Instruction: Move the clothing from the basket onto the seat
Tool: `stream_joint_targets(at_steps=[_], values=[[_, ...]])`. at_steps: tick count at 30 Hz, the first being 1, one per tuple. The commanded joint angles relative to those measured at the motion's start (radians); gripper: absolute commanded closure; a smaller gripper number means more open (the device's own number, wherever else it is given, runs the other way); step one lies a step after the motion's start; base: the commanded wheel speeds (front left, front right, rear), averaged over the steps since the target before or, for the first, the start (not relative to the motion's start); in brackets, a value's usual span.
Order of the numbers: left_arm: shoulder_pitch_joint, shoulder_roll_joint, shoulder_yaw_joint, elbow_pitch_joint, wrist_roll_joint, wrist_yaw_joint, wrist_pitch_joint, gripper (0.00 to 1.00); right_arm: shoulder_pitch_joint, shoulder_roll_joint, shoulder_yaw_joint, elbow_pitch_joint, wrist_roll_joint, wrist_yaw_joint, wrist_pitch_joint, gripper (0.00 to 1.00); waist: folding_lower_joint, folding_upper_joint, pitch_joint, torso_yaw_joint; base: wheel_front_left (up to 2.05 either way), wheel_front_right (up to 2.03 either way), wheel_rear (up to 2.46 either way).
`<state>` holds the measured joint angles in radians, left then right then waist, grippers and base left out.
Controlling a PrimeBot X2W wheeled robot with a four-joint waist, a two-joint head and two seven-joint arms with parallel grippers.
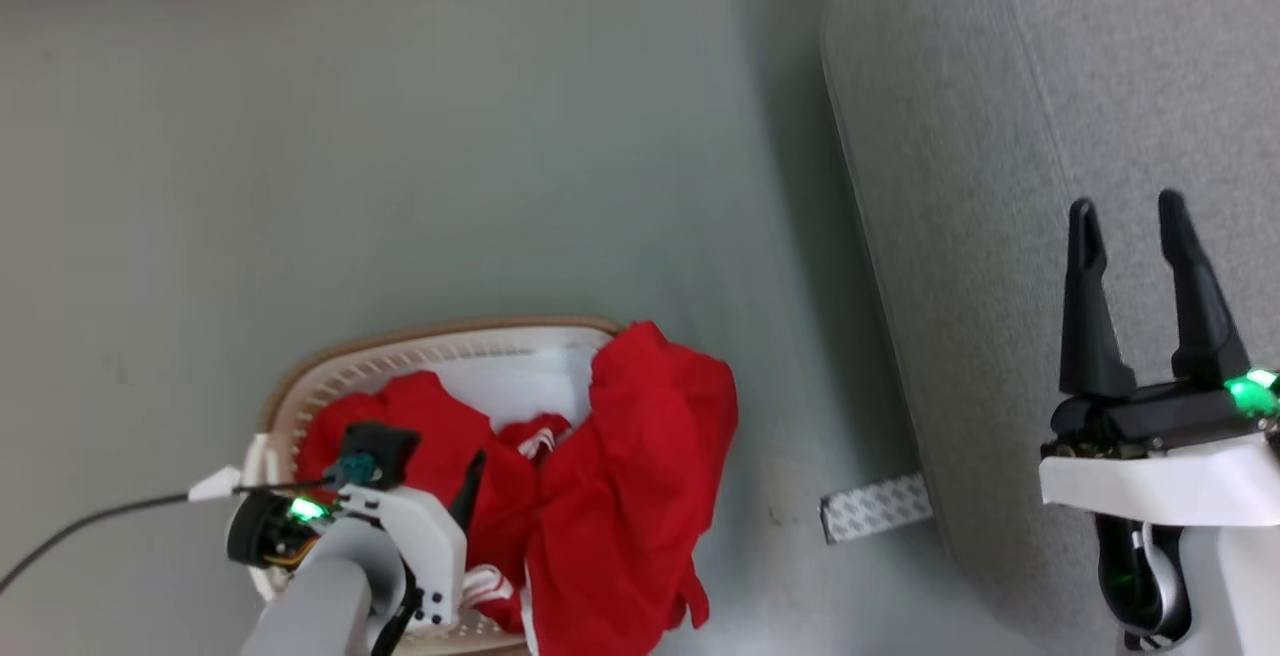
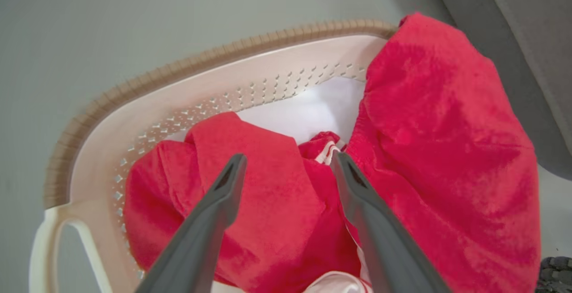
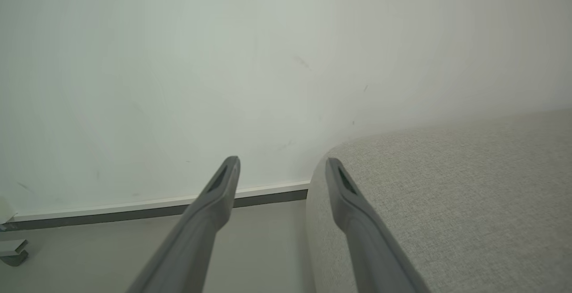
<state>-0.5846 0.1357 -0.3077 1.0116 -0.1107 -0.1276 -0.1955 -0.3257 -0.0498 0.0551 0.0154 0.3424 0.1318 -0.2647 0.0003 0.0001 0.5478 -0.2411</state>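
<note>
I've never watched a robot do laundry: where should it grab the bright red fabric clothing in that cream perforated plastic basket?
Likely the raised fold of the bright red fabric clothing, from above: it humps clear of the wall of the cream perforated basket, right between the open fingers of the left gripper.

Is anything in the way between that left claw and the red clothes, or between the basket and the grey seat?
Nothing visible. The left gripper hangs open over the clothing in the basket. Between basket and seat lies bare floor, with just a flat patterned strip by the seat's base.
</note>
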Motion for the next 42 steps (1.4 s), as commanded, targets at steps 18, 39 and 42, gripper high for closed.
stream_joint_targets(at_steps=[18, 39, 42], values=[[-0.218, 0.086, -0.358, 0.217, -0.034, -0.001, 0.145, 0.00, -0.080, -0.001, 0.003, -0.077, 0.104, -0.002, 0.000, 0.00, -0.0003, -0.0001, 0.240, -0.102, 0.00, 0.00, 0.00], [-0.209, 0.100, -0.495, 0.250, -0.186, -0.002, 0.121, 1.00, -0.080, -0.002, 0.001, -0.053, 0.100, -0.002, 0.001, 0.00, -0.0003, -0.0001, 0.186, -0.099, 0.00, 0.00, 0.00], [-0.189, 0.077, -0.488, 0.250, -0.212, -0.002, 0.083, 1.00, -0.074, -0.001, -0.003, -0.038, 0.087, -0.002, 0.001, 0.00, -0.0003, -0.0001, 0.119, -0.078, 0.00, 0.00, 0.00]])
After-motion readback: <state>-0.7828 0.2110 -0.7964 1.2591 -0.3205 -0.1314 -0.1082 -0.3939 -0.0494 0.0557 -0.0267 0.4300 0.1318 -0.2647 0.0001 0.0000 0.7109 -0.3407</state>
